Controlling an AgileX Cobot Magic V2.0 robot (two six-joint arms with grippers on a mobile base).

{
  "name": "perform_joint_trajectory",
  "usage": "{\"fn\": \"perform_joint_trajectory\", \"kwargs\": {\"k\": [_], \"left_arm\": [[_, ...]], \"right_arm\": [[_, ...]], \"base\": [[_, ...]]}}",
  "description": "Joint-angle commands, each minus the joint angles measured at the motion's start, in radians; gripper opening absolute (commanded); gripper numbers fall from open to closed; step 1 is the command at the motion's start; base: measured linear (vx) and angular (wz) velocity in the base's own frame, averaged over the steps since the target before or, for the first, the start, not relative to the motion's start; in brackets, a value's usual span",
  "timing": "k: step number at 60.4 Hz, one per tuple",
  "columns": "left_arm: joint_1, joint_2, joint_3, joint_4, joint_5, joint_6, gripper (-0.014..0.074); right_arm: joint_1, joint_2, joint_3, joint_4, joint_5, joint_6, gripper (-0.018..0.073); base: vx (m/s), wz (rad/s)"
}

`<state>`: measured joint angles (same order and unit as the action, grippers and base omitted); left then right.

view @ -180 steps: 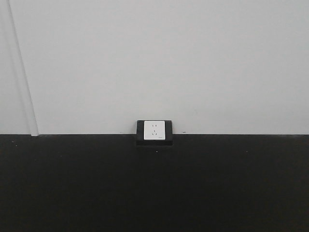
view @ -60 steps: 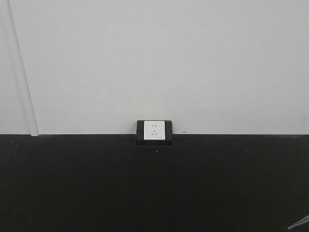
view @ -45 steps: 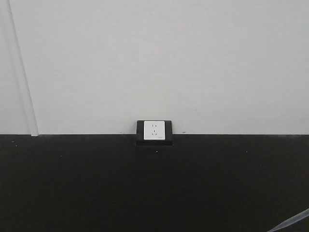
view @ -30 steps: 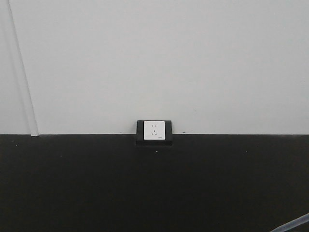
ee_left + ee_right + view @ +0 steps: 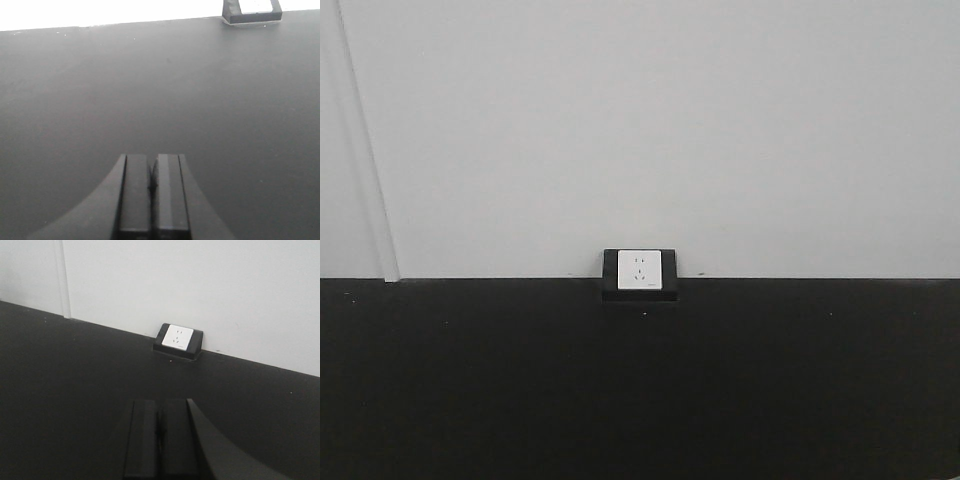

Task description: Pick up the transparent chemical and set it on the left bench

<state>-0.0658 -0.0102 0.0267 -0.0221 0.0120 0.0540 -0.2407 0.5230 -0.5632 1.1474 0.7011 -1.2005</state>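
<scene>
The socket (image 5: 639,272) sat where the wall (image 5: 670,120) met the black bench (image 5: 470,380), and it was the one fixed mark common to all views. The chemical showed in none of them, neither in front of the socket nor to either side, so its place could not be told.

The left arm seemed parked in wait, low and short of the socket, while the right had just drawn up from lower down and shut its gripper. The left gripper (image 5: 152,170) had its jaws pressed together with nothing between them, and the socket lay far ahead and off to the right. The right gripper (image 5: 159,415) was likewise closed and empty, with the socket nearly straight ahead.

The front view showed neither gripper, only the bench below the socket and a pale strip (image 5: 365,150) running up the wall well left of it. The right wrist view caught that strip too. The left wrist view lost the wall above the socket to white glare, but gave the widest stretch of bench left of the socket.
</scene>
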Motion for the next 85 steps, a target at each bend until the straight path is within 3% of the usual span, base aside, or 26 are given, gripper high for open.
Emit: {"fn": "perform_joint_trajectory", "kwargs": {"k": [1,85], "left_arm": [[-0.002,-0.019,0.016,-0.001,-0.078,-0.008,-0.0003],[-0.002,-0.019,0.016,-0.001,-0.078,-0.008,-0.0003]], "right_arm": [[-0.009,0.003,-0.026,0.054,-0.039,-0.010,0.0010],[-0.009,0.003,-0.026,0.058,-0.035,-0.008,0.0010]], "base": [[0.00,0.00],[0.00,0.00]]}}
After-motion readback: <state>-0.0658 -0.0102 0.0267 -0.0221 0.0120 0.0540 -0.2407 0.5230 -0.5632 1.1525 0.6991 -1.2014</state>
